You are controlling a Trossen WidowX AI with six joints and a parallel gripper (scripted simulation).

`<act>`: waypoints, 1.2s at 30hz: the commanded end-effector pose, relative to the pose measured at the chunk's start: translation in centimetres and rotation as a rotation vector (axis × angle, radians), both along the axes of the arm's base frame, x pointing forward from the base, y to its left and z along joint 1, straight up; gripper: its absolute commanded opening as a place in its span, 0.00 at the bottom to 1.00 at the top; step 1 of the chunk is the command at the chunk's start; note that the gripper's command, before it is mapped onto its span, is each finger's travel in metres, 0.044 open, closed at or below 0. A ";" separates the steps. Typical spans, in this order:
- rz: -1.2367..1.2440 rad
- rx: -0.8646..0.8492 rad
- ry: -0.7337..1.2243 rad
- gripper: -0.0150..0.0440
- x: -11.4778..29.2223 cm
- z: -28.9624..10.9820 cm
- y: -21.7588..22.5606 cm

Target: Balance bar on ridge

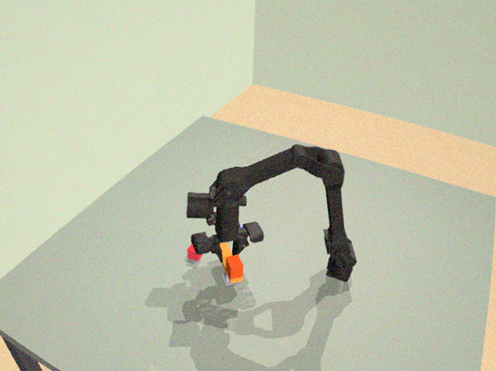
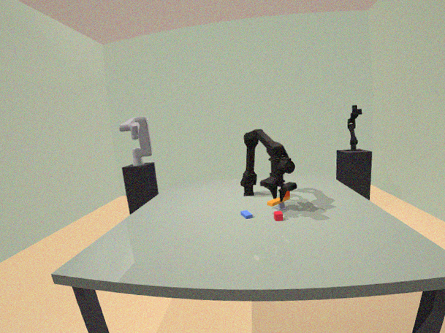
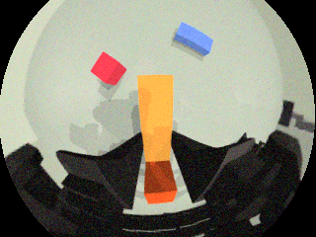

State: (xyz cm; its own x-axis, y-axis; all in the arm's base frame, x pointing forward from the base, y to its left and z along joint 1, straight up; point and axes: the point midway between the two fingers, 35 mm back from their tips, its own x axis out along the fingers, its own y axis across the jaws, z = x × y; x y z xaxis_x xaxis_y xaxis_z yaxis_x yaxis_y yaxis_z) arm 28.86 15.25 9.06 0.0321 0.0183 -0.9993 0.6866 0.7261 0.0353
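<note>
One orange bar [image 1: 231, 262] is clamped between the two fingers of the pincer [image 1: 229, 245], which points down at the grey table [image 1: 393, 269]. In the wrist view the bar [image 3: 157, 133] runs lengthwise out from between the dark fingers toward the far part of the picture, its near end shaded under the pincer [image 3: 158, 181], so the grip is nearer one end than the middle. From the exterior view the bar [image 2: 278, 199] is about level, its right end farther away and carrying a raised red-orange block, its left end nearer and sticking out to the left. Directly beneath it sits the small pale ridge [image 2: 281, 206] on the table [image 2: 180, 249]; in the top view a sliver of the ridge [image 1: 227, 279] shows just below the bar's near end. Whether bar and ridge are touching cannot be told.

A red cube [image 2: 278, 215] rests on the table just near of the ridge, and a blue block [image 2: 247, 214] lies farther left, both apart from the bar. In the wrist view the red cube [image 3: 109, 67] is to the bar's left and the blue block [image 3: 194, 38] to its right.
</note>
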 end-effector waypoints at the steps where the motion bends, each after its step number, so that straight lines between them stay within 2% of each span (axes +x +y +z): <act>1: -0.001 -0.002 0.001 0.25 0.0 -0.3 0.0; 36: -0.001 0.000 -0.001 0.25 0.0 0.0 0.0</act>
